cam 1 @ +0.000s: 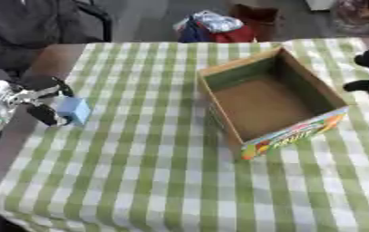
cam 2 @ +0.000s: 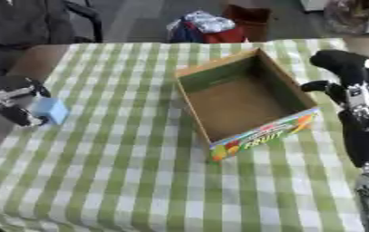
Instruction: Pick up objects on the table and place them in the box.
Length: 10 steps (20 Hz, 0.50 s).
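Observation:
A small light-blue block (cam 1: pixel 75 110) sits at the left edge of the green checked table (cam 1: pixel 155 172). My left hand (cam 1: pixel 35 97) is curled round it, a finger above and the thumb below its left side. An open cardboard box (cam 1: pixel 260 102) with a fruit print on its front wall stands at the centre right, tilted on the cloth, and nothing shows inside it. My right hand (cam 2: pixel 346 72) hovers just past the box's right wall, black fingers bent, holding nothing that I can see.
A dark chair (cam 1: pixel 28 22) stands beyond the table's far left corner. A heap of red, blue and white items (cam 1: pixel 215 27) lies on the floor behind the table. The cloth in front of the box is bare.

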Tool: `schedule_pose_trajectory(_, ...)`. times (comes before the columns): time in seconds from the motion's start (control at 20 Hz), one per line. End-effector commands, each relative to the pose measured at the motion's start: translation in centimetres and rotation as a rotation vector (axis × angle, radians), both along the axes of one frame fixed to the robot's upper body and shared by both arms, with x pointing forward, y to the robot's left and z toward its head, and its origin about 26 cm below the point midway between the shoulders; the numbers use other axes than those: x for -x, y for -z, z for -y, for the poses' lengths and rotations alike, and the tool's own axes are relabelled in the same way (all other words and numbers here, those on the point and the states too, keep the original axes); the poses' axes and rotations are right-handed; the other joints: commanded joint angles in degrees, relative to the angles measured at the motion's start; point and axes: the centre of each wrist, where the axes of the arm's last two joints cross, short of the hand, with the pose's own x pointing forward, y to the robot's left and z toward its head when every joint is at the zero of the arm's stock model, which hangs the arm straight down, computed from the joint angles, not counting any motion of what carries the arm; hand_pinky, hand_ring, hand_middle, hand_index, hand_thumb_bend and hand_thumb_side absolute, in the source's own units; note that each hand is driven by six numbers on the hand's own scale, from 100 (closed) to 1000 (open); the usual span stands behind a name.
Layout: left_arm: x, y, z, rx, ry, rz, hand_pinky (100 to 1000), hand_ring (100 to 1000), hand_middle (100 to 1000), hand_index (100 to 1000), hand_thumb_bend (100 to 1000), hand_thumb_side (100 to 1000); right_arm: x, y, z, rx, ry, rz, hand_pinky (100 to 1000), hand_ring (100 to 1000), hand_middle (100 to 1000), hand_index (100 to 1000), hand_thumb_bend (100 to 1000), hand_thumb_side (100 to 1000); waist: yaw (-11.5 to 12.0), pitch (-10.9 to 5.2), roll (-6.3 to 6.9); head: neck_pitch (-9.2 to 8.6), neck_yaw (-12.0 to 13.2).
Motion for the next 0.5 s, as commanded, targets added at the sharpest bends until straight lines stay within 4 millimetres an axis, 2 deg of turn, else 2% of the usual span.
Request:
schedule_pose_trajectory(0.05, -0.1, -1.8, -0.5, -0.045, -0.003, 0.075, 740, 724, 621, 703, 291, 327, 0.0, -0.5, 0.0, 0.006, -0.003, 0.022, 608, 824, 721, 720, 100, 548, 0.0, -0.52, -0.10, 0.27, -0.1)
schedule_pose_trajectory(0.15, -0.2, -2.6, 0.0, -0.058, 0.008, 0.106, 731, 705, 594, 681, 285, 328, 0.0, -0.5, 0.0, 0.006, -0.002, 0.022, 608, 824, 721, 720, 100, 547, 0.0, -0.55, -0.14, 0.27, -0.2)
schedule_pose_trajectory(0.25, -0.3, -4.3, 0.8, -0.051, 0.030, 0.169, 728, 696, 587, 677, 282, 331, 0.0, -0.5, 0.0, 0.006, -0.002, 0.022, 608, 824, 721, 719, 100, 547, 0.2, -0.60, -0.17, 0.27, -0.3)
schedule_pose_trajectory(0.5, 0.1, -11.1, 5.1, 0.002, 0.173, 0.409, 728, 679, 576, 675, 253, 344, 0.1, -0.4, 0.0, 0.004, -0.001, 0.018, 608, 824, 721, 720, 100, 547, 0.2, -0.84, -0.24, 0.27, -0.5)
